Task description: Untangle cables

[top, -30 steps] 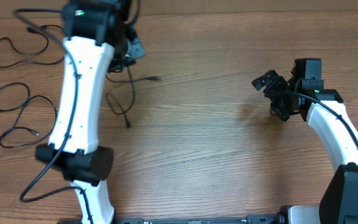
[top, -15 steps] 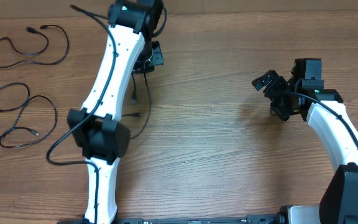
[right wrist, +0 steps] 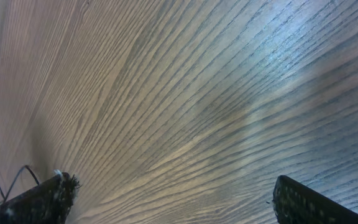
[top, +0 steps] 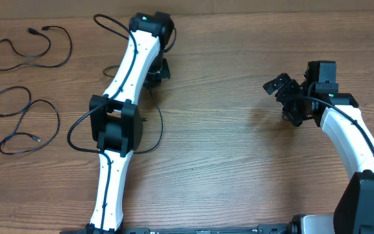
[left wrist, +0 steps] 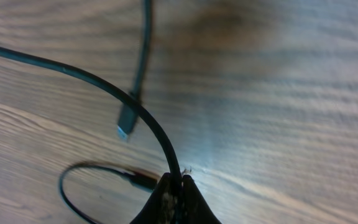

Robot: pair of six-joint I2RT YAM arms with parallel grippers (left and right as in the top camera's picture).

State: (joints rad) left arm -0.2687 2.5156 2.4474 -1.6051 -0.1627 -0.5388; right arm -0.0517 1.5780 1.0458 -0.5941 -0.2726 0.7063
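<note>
**Left hand carries one cable clear of the two already laid out**

The left hand (left wrist: 176,186) has its fingers pressed together, clamped on a thin black cable (left wrist: 73,73) that arcs away up and to the left in the wrist view. A second stretch of black cord runs down from the top of that view and ends in a small plug (left wrist: 125,126) lying on the bench (left wrist: 278,93), and a loose loop (left wrist: 67,180) curls at the lower left. Whether all three are one cord cannot be told from here. Overhead, this hand sits near the far middle of the bench, with cord trailing below it towards the arm.

Two other cables lie well apart from it on the far left: an upper one (top: 28,52) and a lower one (top: 19,122), each in its own open loops, not touching the other.

The right hand (top: 279,86) stands wide apart over bare wood, holding nothing.

The step in hand looks like setting this last cable down in its own space. To do it well, I would keep the grip firm until the trailing plug and loop have dragged free of each other. The cord is best lowered onto bare bench between the two arms, then released with the fingers spread fully. The main risks are the slack catching the arm's own thicker wire, or the loop folding back over itself on landing.
</note>
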